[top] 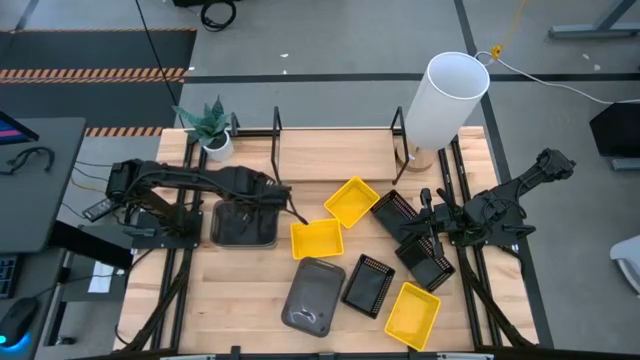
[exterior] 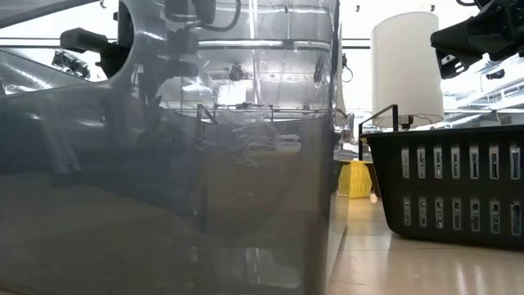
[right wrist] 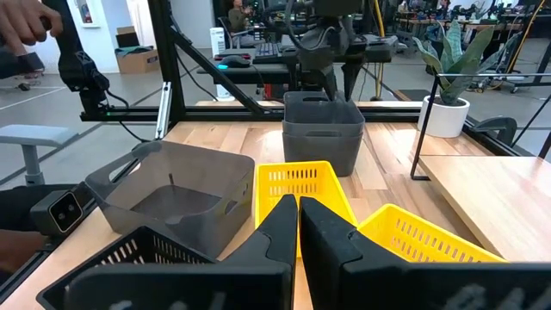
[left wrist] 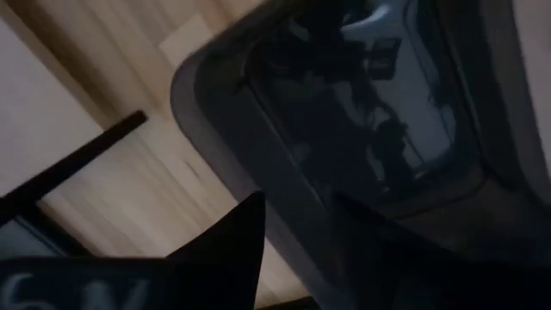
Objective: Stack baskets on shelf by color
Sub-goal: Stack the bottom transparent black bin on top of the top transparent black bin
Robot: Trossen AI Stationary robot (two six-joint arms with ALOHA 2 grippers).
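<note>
Grey translucent plastic fills most of the low view, hiding the table (top: 250,290) behind it (a second grey basket (top: 312,295), close to the lens). The left hand (top: 283,197) sits at the rim of a dark grey basket (top: 243,224); whether its fingers grip that rim cannot be told. The right hand (top: 425,228) is clenched, empty, above a black basket (top: 398,214).
</note>
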